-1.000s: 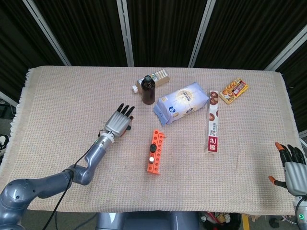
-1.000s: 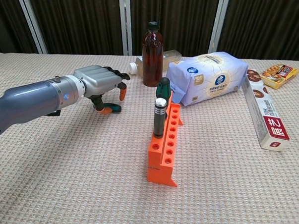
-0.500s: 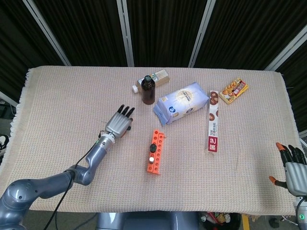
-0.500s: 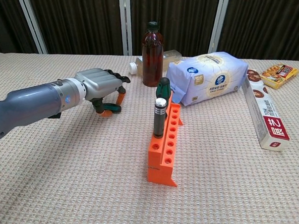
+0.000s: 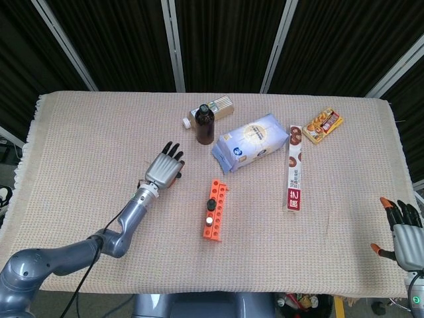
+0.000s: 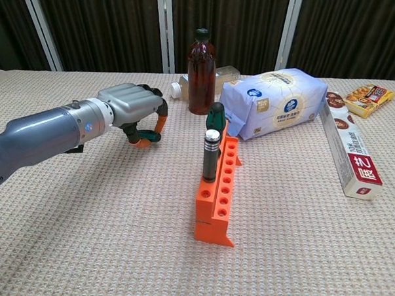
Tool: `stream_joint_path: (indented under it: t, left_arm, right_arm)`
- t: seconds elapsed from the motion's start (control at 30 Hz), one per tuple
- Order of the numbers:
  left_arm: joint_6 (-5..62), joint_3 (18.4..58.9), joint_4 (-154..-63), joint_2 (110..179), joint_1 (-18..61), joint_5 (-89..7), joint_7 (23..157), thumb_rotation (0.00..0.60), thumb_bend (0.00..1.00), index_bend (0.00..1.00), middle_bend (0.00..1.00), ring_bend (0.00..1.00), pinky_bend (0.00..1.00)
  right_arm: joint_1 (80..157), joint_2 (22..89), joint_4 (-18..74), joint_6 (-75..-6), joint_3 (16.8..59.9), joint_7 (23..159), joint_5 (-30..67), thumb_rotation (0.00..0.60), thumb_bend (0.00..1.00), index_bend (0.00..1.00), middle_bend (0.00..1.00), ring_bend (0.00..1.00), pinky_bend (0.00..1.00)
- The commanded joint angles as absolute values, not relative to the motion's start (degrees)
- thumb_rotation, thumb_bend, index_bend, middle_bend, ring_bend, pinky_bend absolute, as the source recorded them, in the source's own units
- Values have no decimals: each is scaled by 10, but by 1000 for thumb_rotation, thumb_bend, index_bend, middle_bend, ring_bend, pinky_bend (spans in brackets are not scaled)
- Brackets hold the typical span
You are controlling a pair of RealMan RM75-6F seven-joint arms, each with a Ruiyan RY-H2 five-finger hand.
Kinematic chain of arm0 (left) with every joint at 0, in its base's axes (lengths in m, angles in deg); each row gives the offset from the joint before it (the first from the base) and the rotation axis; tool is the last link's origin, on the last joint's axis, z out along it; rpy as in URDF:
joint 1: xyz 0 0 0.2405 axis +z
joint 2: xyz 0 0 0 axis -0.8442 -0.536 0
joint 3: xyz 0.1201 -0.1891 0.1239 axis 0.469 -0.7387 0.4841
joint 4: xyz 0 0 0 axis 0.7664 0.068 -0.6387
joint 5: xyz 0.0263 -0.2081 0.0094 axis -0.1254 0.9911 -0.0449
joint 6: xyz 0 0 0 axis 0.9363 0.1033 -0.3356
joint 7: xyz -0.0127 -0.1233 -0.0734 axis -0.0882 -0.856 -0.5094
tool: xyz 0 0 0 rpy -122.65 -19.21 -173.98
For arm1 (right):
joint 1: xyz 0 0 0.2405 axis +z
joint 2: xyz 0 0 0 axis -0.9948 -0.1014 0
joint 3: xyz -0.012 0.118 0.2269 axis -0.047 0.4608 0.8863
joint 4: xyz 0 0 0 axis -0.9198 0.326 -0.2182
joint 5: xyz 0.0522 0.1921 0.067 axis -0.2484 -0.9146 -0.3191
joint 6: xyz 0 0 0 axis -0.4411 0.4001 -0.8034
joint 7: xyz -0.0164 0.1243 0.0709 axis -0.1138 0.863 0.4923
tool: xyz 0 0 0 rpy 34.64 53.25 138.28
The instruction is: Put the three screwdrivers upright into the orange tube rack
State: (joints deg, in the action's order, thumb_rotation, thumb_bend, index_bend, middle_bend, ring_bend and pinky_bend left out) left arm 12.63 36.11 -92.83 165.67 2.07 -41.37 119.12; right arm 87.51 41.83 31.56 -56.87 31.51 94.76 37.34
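While the left hand [image 6: 130, 109] curls around the third screwdriver [image 6: 147, 136], apparently gripping it, the orange tube rack [image 6: 218, 195] lies toward four o'clock, nearer than to the idle, unclenched right hand [image 5: 405, 232].

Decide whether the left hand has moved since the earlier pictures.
Yes. The left hand has lifted slightly and edged toward the brown bottle, holding the third screwdriver.

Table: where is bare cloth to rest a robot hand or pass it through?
Bare cloth lies on the table left of the left robot hand, along the near edge below the orange tube rack, and between the long box and the right robot hand. It is crowded around the bottle and blue pack.
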Motion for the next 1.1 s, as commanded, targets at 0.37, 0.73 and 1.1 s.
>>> stream_joint_path:
  t: [0.37,0.73,1.1]
  left_arm:
    - [214,281,-1195,1505,90,-448,965,600,409,823,206,14,59]
    - [141,201,-1351,1417,123,-378,726,600,451,802,203,13,56]
    - [125,194,-1334,1459,104,-373,659,600,449,774,189,13,52]
  right_arm:
    - [881,422,314,-566,312,953,385,600,0,57,104,0,60]
    - [879,425,314,-575,309,959,393,600,0,57,104,0,60]
    - [874,423,311,-582,310,964,390,600,0,57,104,0,60]
